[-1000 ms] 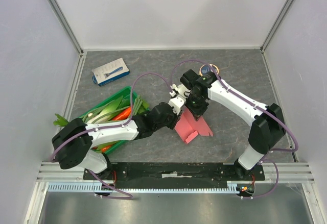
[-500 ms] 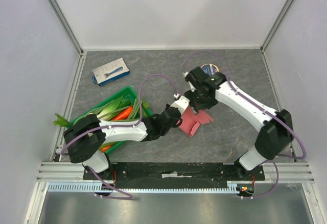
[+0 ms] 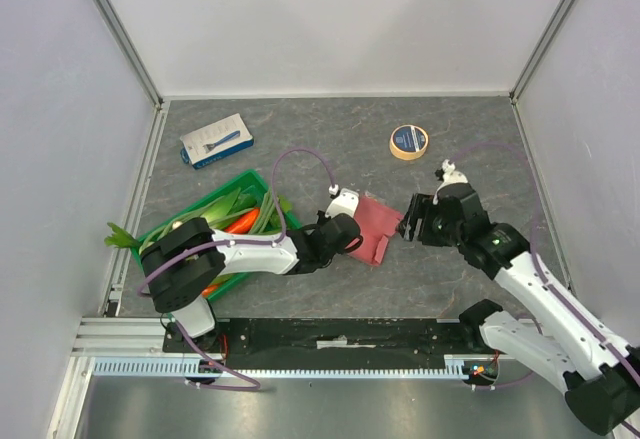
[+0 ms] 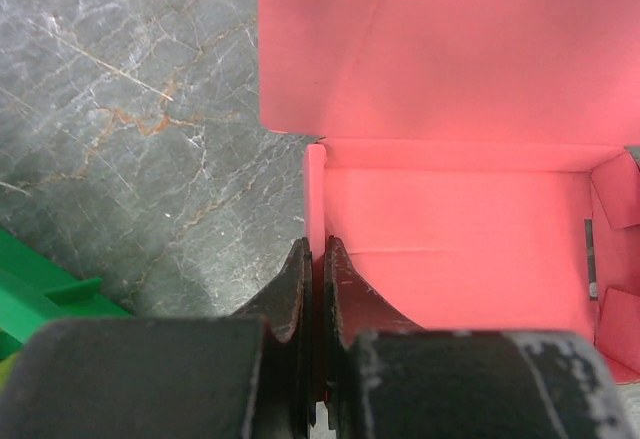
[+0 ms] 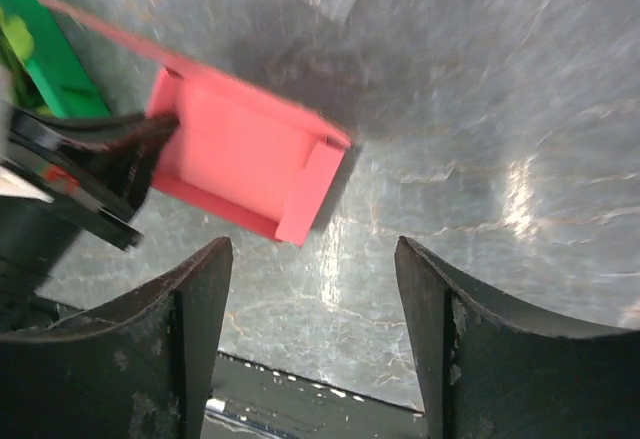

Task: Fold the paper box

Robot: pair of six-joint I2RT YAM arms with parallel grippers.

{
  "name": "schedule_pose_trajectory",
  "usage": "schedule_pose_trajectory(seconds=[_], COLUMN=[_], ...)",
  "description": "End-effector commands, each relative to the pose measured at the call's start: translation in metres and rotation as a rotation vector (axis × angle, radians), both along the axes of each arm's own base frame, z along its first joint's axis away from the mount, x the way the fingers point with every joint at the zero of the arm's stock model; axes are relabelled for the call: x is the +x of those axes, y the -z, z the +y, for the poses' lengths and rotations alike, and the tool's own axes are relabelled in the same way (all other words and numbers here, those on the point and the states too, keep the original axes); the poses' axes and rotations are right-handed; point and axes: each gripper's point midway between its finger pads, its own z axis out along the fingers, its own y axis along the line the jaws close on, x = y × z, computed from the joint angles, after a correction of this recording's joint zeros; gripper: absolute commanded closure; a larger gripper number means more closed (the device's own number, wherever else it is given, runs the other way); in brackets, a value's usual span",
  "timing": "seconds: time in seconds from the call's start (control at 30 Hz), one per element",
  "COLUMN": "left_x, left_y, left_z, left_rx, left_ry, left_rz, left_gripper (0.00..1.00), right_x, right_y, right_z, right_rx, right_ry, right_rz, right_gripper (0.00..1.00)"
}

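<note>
paper box: light, bendable card; grip a wall | left claw pinches its wall | right claw spread wide, empty

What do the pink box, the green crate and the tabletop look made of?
Paper box: thin matte card, judging by crisp creases and thin flap edges. Green crate: probably moulded plastic, even colour, smooth. Tabletop: grey with marble-like veining and sheen; stone or printed laminate, cannot tell.

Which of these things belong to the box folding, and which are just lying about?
In the job: paper box, left claw shut on its wall, right claw open nearby.
Lying about: green crate of vegetables, blue-and-white package, roll of tape.
</note>
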Motion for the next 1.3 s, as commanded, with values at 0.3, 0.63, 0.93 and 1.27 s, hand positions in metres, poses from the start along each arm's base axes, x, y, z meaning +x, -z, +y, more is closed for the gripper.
schedule_pose_trajectory(seconds=[0.3, 0.63, 0.93, 1.27], left_x=[-0.007, -0.009, -0.01, -0.014], left_y=[0.014, 0.016, 0.014, 0.009], left_z=[-0.008, -0.005, -0.007, -0.014], left_rx=[-0.161, -0.186, -0.197, -0.191], left_ry=[-0.082, -0.083, -0.073, -0.048], left_rz=[0.084, 0.073, 0.067, 0.049], left_gripper=[0.98, 0.98, 0.98, 0.98], right_x=[0.0, -0.009, 0.003, 0.009], right_y=[0.084, 0.125, 0.112, 0.122], right_z=[0.039, 0.045, 0.062, 0.06], right_rx=[0.284, 0.399, 0.494, 0.43], right_ry=[-0.087, -0.111, -0.159, -0.147], right_rz=[0.05, 0.115, 0.054, 0.078], right_gripper=[0.53, 0.5, 0.64, 0.76])
